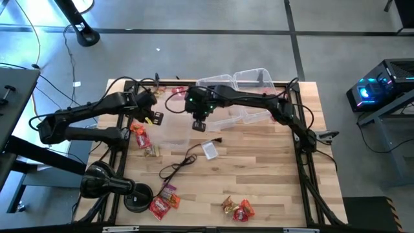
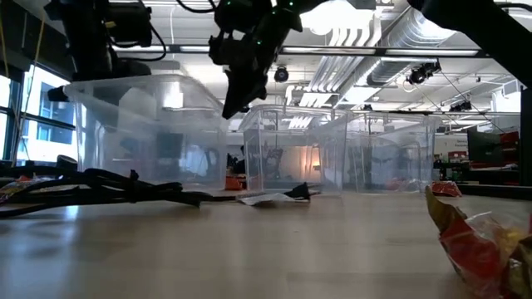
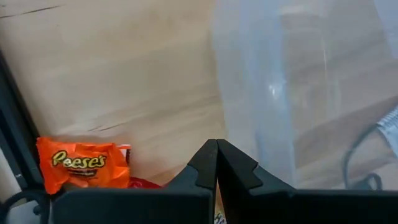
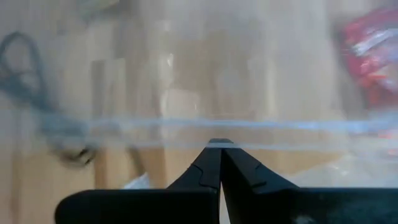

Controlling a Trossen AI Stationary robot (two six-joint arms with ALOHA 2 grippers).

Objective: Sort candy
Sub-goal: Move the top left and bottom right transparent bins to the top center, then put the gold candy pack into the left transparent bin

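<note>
The small crinkly red and orange wrapped candy pieces (image 1: 140, 137) are lying scattered on the wooden table (image 1: 259, 168), near the left edge and along the front (image 1: 238, 209), so sorting is looking barely begun. One red piece (image 1: 176, 91) seems to be sitting inside a clear plastic bin (image 1: 169, 103). The left gripper (image 1: 155, 118) and right gripper (image 1: 199, 125) are both clenched on the rim of the left bin.
</note>
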